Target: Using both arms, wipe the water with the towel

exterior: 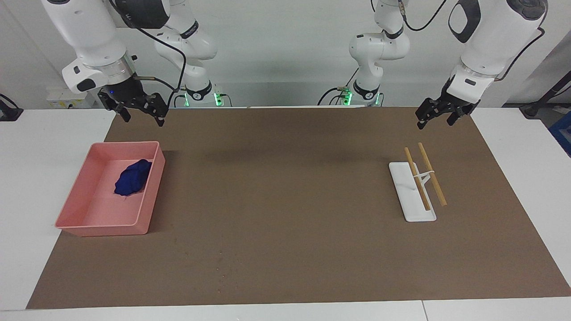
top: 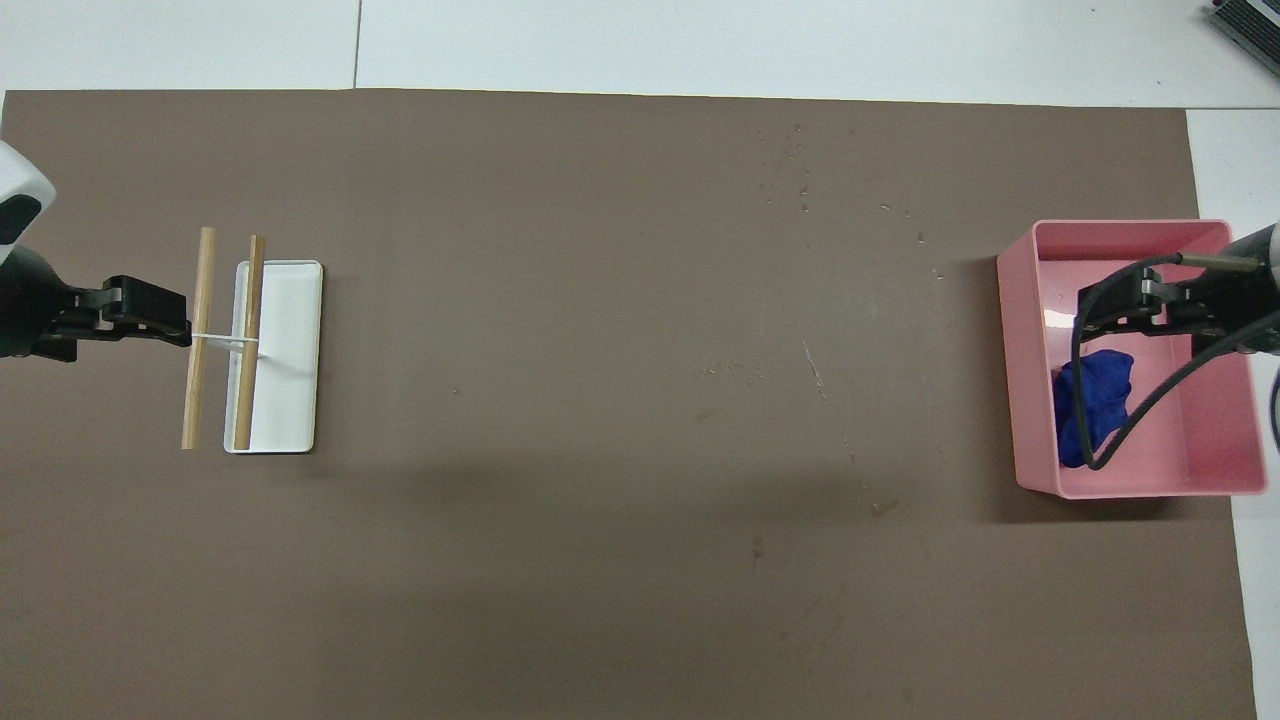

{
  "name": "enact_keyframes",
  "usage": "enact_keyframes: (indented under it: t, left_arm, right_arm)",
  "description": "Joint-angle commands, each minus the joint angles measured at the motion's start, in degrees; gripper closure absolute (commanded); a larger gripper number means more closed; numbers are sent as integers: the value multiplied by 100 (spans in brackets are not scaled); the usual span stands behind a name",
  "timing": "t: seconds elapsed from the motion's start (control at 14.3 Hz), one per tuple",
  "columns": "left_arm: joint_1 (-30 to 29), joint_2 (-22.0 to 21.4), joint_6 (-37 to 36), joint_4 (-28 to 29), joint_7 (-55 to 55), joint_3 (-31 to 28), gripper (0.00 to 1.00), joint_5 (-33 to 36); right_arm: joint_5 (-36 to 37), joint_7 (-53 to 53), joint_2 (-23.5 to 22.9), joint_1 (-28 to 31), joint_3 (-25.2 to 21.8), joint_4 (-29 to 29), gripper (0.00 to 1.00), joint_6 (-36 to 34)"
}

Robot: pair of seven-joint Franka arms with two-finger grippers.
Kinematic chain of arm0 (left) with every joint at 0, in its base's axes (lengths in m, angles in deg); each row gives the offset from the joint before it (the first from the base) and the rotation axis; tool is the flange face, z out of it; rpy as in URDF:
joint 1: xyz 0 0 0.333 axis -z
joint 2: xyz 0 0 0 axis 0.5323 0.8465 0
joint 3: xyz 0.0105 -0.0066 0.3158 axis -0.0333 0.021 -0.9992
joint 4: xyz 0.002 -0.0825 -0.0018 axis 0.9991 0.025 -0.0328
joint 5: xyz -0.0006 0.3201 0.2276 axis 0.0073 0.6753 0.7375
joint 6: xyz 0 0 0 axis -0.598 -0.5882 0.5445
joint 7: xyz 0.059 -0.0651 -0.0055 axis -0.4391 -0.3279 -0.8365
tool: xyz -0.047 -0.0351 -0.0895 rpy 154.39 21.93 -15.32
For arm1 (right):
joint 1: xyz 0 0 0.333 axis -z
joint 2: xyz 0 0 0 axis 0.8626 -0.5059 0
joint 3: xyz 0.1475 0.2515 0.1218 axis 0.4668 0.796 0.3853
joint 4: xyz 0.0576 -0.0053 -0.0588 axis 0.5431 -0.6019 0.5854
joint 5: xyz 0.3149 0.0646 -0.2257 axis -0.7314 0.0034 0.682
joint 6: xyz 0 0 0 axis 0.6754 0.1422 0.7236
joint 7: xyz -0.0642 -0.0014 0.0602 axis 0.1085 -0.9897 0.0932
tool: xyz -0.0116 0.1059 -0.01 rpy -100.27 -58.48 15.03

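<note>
I am holding my right gripper [exterior: 140, 113] up in the air over the pink bin's [exterior: 149, 198] robot-side rim, at the right arm's end of the table, its two fingers spread apart with nothing between them. My left gripper [exterior: 439, 117] is hanging over the brown mat [exterior: 285, 196] at the left arm's end, just on the robots' side of the white rack [exterior: 412, 198] with its two wooden rods [exterior: 432, 174]; its fingers look parted and are carrying nothing.

The towel [exterior: 132, 177] is lying bunched inside the pink bin, close to the wall that faces the middle of the table and apart from both grippers. I am judging it to be light, soft and floppy: it will be giving way under the fingers and trailing when lifted. I would be pinching it at the top of the highest fold, coming straight down so the fingers are clearing the bin wall beside it. Little squeeze is needed, and there is nothing here to break.

Farthest from the robots, the water [top: 800, 165] is showing only as a few tiny pale specks on the mat, around the middle of the table's length. The cloth should be soaking them up with light pressure.
</note>
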Motion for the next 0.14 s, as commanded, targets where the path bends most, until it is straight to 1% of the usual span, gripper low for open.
enact_keyframes:
  t: [0.0,0.07]
  left_arm:
    - [78,-120,77,126,-62,-52,0,-56]
    - [78,-120,86,126,-62,-52,0,-56]
  right_arm:
    - [104,158,119,5,25,-141,0,112]
    - [95,140,119,5,25,-141,0,112]
